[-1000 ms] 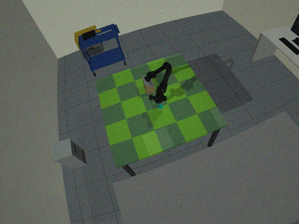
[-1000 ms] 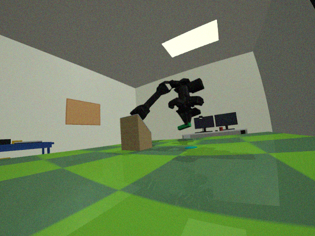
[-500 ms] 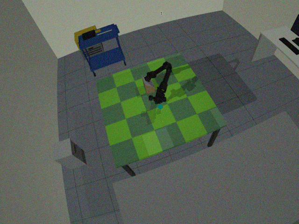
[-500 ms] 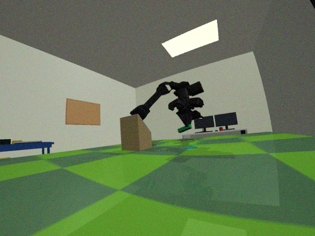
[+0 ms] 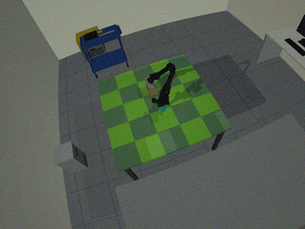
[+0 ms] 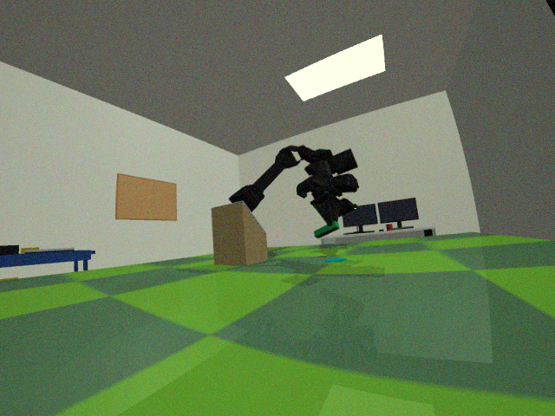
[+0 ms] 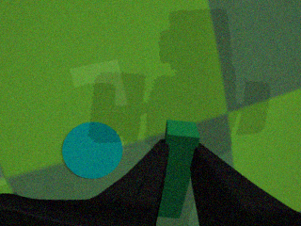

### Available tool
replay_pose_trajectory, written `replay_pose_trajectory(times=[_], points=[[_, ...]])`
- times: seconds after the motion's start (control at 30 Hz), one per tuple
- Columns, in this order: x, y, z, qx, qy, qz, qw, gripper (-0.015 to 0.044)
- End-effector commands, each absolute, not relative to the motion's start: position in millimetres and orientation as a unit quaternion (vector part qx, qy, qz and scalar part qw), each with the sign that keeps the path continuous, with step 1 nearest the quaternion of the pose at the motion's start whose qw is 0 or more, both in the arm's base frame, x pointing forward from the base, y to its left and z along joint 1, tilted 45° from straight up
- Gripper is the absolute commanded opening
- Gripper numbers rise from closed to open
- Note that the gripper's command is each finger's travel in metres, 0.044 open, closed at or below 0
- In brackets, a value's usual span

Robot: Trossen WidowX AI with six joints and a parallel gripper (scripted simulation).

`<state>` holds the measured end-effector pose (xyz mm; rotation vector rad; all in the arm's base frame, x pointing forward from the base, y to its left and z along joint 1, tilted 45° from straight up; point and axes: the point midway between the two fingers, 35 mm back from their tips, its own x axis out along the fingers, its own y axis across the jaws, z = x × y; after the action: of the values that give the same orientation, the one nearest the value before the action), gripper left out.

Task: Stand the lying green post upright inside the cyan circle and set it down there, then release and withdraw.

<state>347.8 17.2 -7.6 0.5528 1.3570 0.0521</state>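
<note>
The green post point(image 6: 326, 230) point(image 7: 180, 171) is held in the air above the table, tilted but nearer to lying than upright. My gripper point(image 6: 333, 224) point(image 7: 179, 149) is shut on the green post. The cyan circle point(image 5: 163, 109) point(image 6: 336, 259) point(image 7: 92, 151) lies flat on the table, below the post in the exterior view and to the left of the post in the wrist view. In the top view the arm hides the post and the fingertips.
A brown box with a slanted top point(image 5: 153, 91) point(image 6: 229, 235) stands on the green checkered table point(image 5: 117, 138) point(image 6: 156, 367), beside the arm. A blue cart point(image 5: 108, 60) stands on the floor beyond the table.
</note>
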Motion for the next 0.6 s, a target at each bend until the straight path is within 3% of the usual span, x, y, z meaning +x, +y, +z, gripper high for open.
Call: replay_pose_trajectory(times=[0.0,0.57], points=[[346.1,17.7,-11.0,0.249,0.616,0.015,0.748,0.0023],[349.4,19.7,-18.0,0.234,0.584,-0.013,0.778,0.0023]])
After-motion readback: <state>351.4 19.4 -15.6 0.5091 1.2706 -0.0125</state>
